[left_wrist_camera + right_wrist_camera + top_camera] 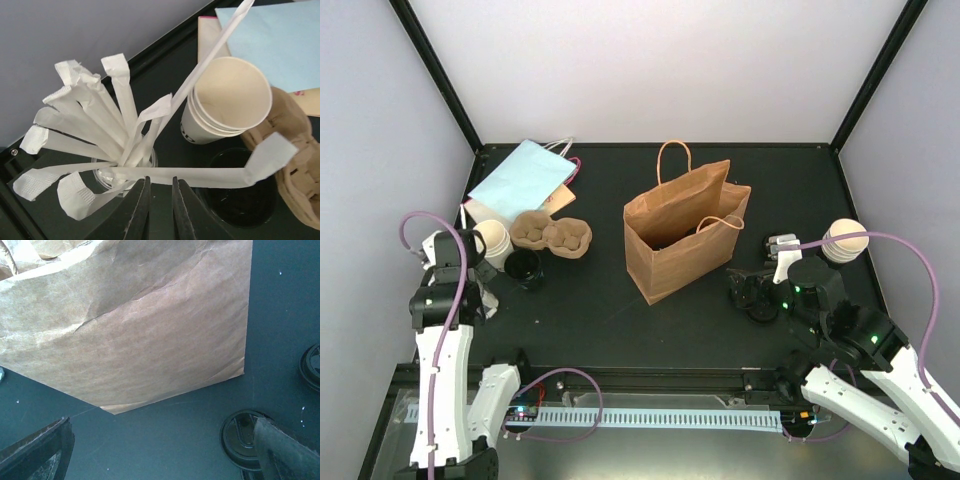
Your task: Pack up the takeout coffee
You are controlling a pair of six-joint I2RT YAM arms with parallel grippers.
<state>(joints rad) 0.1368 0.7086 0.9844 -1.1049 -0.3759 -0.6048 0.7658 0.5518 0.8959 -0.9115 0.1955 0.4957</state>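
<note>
From above, your paper cups (492, 240) stand far left of the brown bag (680, 235). Left wrist: the left gripper (159, 181) has its fingers nearly together at a wrapped straw (200, 175); whether they pinch it, you cannot tell. Right wrist: the right gripper (160, 450) gapes wide above a lid (240, 432).

Robotics lab cell: plain pale walls (650, 60), black frame posts (435, 70), black bench (600, 310), arms (440, 380) bolted at 6 o'clock.
</note>
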